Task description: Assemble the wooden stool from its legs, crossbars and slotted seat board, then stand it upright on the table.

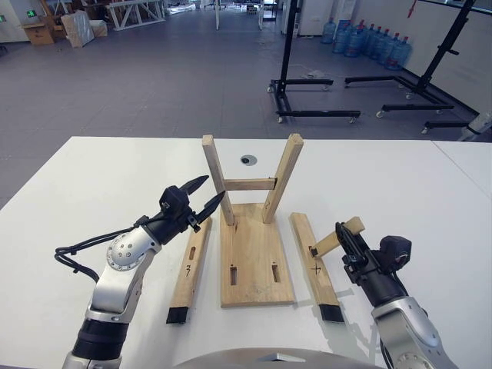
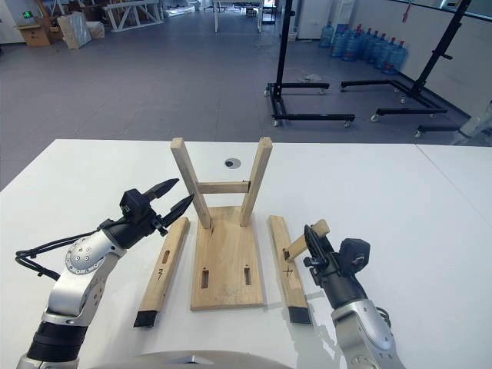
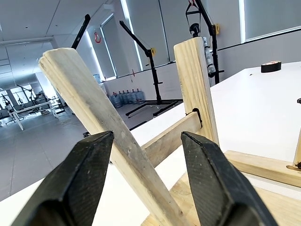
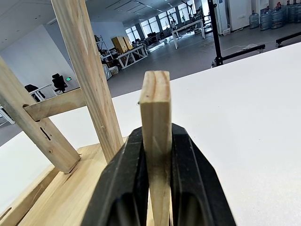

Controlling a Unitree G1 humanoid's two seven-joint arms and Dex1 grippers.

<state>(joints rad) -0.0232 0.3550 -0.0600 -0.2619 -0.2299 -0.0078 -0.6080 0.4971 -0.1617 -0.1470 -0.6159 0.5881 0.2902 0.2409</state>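
Nearest on the white desk [image 1: 92, 184], the right gripper [image 1: 344, 233] is clenched on a short crossbar [image 1: 338, 236]. The bar is tilted, its upper end free and its lower end down at the slot of the right loose leg [image 1: 315, 269], which lies flat just beside the seat board [image 1: 257, 265]. The left loose leg [image 1: 190, 269] lies flat on the board's other side, near it but apart. Both loose legs carry a black cap at their near end. The seat board lies flat between them with two small slots showing in its near half.

A little farther, the left gripper [image 1: 207, 192] hangs above the far end of the left loose leg with its fingers spread and nothing between them. It is just beside the left upright leg [image 1: 217, 178]; whether a fingertip touches it I cannot tell.

That leg and the right upright leg [image 1: 282, 177] rise from the far end of the seat board, leaning apart towards the top, with a joining crossbar [image 1: 250, 184] between them.

Behind them is a round hole [image 1: 247, 160] in the desk; beyond, on the floor, black wheeled frames [image 1: 315, 84] and water bottles [image 1: 377, 38]
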